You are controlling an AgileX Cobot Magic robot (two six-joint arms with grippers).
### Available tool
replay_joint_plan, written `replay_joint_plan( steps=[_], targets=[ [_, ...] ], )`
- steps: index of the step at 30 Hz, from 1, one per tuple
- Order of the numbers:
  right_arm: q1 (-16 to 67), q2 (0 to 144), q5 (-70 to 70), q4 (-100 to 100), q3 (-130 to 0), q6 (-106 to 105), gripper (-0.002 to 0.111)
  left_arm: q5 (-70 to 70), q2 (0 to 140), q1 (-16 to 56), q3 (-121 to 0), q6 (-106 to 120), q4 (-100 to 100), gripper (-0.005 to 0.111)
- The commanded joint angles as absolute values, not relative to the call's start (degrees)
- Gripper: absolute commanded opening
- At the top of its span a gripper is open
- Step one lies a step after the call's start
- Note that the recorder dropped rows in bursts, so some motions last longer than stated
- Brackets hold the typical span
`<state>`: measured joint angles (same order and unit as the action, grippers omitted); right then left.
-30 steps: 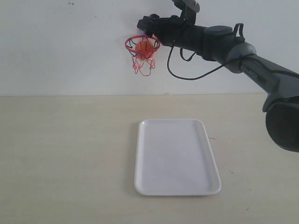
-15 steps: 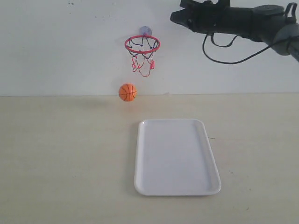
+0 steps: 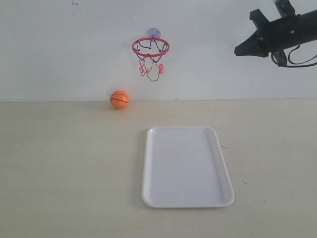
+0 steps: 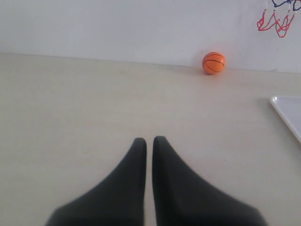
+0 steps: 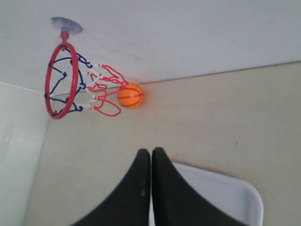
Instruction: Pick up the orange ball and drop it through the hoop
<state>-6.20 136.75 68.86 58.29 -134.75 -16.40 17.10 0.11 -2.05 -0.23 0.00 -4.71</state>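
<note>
Both left pincer point(image 4: 149, 140) and right pincer point(image 5: 151, 153) sit clenched, empty; ball point(image 3: 119, 99) lies far, left of hoop point(image 3: 150, 48); I judge the drop done.

White tray point(image 3: 187, 198) on beige table point(image 3: 69, 168).

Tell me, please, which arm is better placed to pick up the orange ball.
Probably left: the orange ball lies left of the tray, ahead and to the right of the left gripper; the right gripper hangs high, far right.
</note>
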Motion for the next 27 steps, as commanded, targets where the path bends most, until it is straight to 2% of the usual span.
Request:
replay_joint_plan(
  steps=[1,7,12,18,27],
  targets=[
    [-5.7,123.7,70.0,52.2,-121.6,-22.9,0.0,16.7,0.0,-2.2,0.0,-0.4,-4.9,0.004],
    [-5.8,106.4,70.0,37.0,-94.9,-32.7,0.0,16.7,0.0,-2.2,0.0,-0.4,-4.9,0.004],
    [-6.1,93.1,70.0,39.6,-72.9,-7.5,0.0,16.7,0.0,-2.2,0.0,-0.4,-4.9,0.004],
    [-6.1,86.7,70.0,39.7,-63.1,-1.0,0.0,16.7,0.0,-2.2,0.0,-0.4,-4.9,0.004],
    [-6.1,86.4,69.8,39.5,-62.3,-1.0,0.0,16.7,0.0,-2.2,0.0,-0.4,-4.9,0.004]
  ],
)
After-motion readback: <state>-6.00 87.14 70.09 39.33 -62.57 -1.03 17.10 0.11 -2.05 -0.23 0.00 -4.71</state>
